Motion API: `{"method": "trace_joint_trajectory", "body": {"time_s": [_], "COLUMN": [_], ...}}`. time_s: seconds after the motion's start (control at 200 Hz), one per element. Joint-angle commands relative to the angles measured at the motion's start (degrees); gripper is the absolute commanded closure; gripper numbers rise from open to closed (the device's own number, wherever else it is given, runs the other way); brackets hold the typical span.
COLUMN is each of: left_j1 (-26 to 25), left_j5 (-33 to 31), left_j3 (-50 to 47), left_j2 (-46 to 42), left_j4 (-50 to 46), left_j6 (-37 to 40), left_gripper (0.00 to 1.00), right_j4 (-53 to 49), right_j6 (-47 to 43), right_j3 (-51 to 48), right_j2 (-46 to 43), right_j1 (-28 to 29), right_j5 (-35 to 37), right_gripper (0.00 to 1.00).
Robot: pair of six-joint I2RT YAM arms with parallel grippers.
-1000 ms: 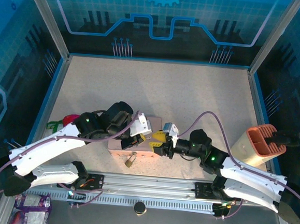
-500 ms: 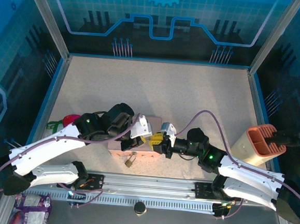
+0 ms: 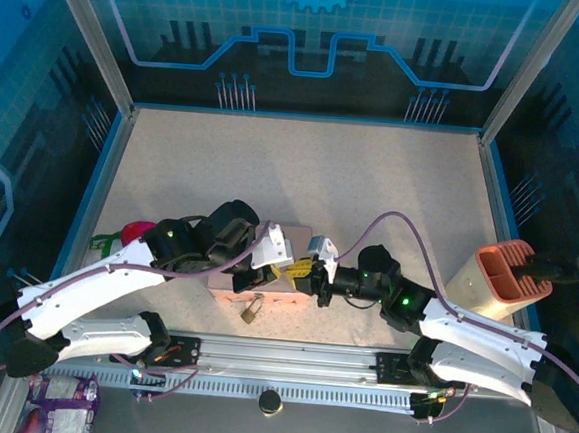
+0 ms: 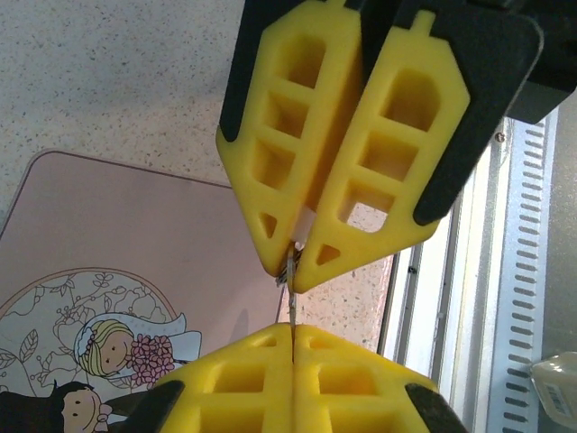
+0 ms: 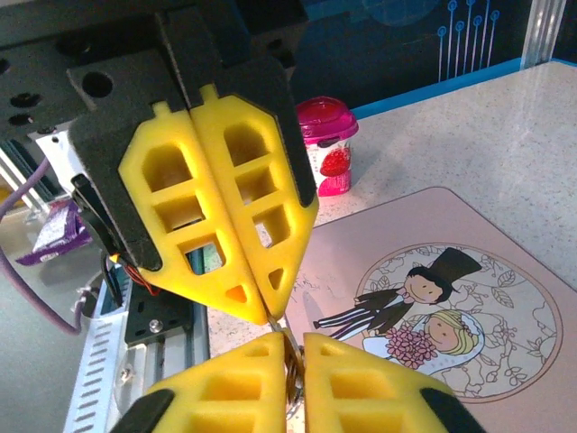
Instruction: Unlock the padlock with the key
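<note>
Just below centre in the top view, 2 claws meet tip to tip over the pink tin point(image 3: 226, 281). The left gripper point(image 4: 293, 332) is closed, pinching the thin key, and the right gripper point(image 5: 291, 341) is closing on it. The padlock point(image 3: 250, 310) lies just beside the tin's lower edge.

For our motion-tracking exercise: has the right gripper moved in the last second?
Yes. The right gripper has crept left, further over the pink tin, which stays put.

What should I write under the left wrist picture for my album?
Left tool pinches the key as right tool closes on it by a pink tin.
</note>
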Motion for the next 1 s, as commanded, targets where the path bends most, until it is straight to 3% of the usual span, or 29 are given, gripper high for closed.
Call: {"method": "trace_joint_trajectory", "body": {"time_s": [0.0, 0.1, 0.205, 0.37, 0.47, 0.585, 0.655, 0.846, 0.936, 0.991], "left_j1": [-0.71, -0.78, -0.72, 0.24, 3.38, 7.33, 8.67, 9.09, 9.25, 10.15], "left_j5": [1.34, 0.51, -2.12, -9.17, -11.19, -9.30, -9.55, -16.77, -21.18, -26.99], "left_j3": [1.32, 0.99, 0.08, -4.59, -7.78, -11.80, -13.20, -11.39, -10.19, -9.31], "left_j2": [-0.29, -0.56, -1.40, -7.15, -12.80, -18.49, -20.12, -17.99, -15.68, -13.40], "left_j4": [-0.63, 0.23, 2.52, 12.93, 17.96, 23.58, 25.03, 17.66, 8.69, 1.09], "left_j6": [1.48, 1.25, 0.27, -7.45, -12.28, -19.45, -22.79, -34.46, -38.71, -42.26], "left_gripper": [1.00, 1.00, 1.00, 0.68, 0.55, 0.44, 0.42, 0.39, 0.38, 0.39], "right_j4": [-0.03, 0.15, 0.41, 3.98, 9.59, 13.14, 13.34, 15.17, 12.49, 10.03], "right_j6": [-0.41, -0.37, 0.03, 2.60, 6.82, 9.84, 10.35, 14.98, 17.86, 19.03], "right_j3": [1.38, 1.03, 0.68, -1.78, -5.60, -8.30, -8.69, -9.84, -9.92, -10.01], "right_j2": [-0.01, -0.29, -0.43, -2.50, -5.25, -6.94, -7.45, -8.72, -10.00, -11.37], "right_j1": [-0.45, -0.47, -0.48, -0.79, -2.61, -4.42, -4.58, -4.66, -4.21, -3.80], "right_j5": [-0.51, -0.67, -0.48, 3.09, 4.93, 5.16, 5.97, 10.46, 14.99, 17.92], "right_gripper": [0.94, 1.00, 1.00, 1.00, 1.00, 1.00, 1.00, 1.00, 1.00, 1.00]}}
